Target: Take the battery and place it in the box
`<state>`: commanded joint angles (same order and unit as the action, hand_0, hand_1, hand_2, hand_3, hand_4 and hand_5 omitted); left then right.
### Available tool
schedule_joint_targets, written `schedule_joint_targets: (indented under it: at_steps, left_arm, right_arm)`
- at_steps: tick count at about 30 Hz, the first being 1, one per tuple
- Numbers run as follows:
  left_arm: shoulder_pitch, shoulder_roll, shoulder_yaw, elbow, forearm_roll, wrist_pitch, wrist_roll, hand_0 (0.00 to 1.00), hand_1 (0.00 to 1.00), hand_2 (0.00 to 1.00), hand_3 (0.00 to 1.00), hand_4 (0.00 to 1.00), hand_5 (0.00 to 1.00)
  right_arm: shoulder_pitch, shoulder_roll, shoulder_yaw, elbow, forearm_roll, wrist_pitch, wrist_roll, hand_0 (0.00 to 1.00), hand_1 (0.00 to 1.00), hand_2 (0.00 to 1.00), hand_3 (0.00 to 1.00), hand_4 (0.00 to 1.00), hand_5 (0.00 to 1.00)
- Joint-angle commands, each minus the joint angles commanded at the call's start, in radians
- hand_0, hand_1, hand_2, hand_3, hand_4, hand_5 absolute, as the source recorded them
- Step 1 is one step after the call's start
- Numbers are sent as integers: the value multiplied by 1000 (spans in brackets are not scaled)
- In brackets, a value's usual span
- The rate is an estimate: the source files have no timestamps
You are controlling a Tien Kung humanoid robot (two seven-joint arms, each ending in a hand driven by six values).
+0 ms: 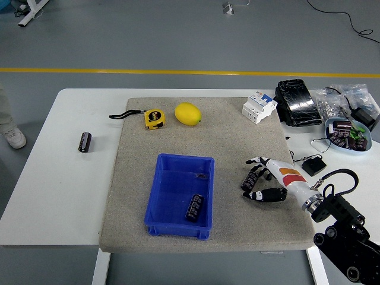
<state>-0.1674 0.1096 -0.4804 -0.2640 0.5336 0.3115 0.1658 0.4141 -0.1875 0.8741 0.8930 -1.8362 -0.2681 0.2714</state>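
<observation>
A black cylindrical battery (195, 208) lies inside the blue box (172, 221), near its front right corner. A second black battery (85, 142) lies on the bare white table at the far left. My right hand (256, 185) hovers low over the grey mat just right of the box, with its fingers (252, 176) closing around another black battery. My left arm is out of view.
At the back of the mat (231, 139) are a yellow tape measure (153, 117), a lemon (187, 113) and a white circuit breaker (259, 106). A black pack (297, 102), bags of parts (341, 101) and a bowl (347, 134) crowd the right edge. A person's shoe (10, 137) shows far left.
</observation>
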Motion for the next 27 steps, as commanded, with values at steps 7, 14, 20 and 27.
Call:
schedule_joint_targets:
  at_steps: [7,14,20,27]
  left_arm:
    - [0,0,1,0,0,0,0,735,677,714,630,672,643]
    - [1,-1,0,0,0,0,0,735,677,714,630,673,644]
    - [4,-1,-4,-1,8,-1,4,735,677,714,630,673,644]
    - [7,1,-7,-1,14,-1,6,735,677,714,631,674,645]
  right_arm:
    - [3,3,-4,-2,8,-3,2,307,453,551,680,998,272]
    - [3,1,-5,-1,13,-13,3,291,431,507,535,932,236]
    - [1,-1,-3,12,9,-16,1,287,421,496,514,917,225]
    - [4,-5,10,26,5,-16,0,284,419,495,511,911,219]
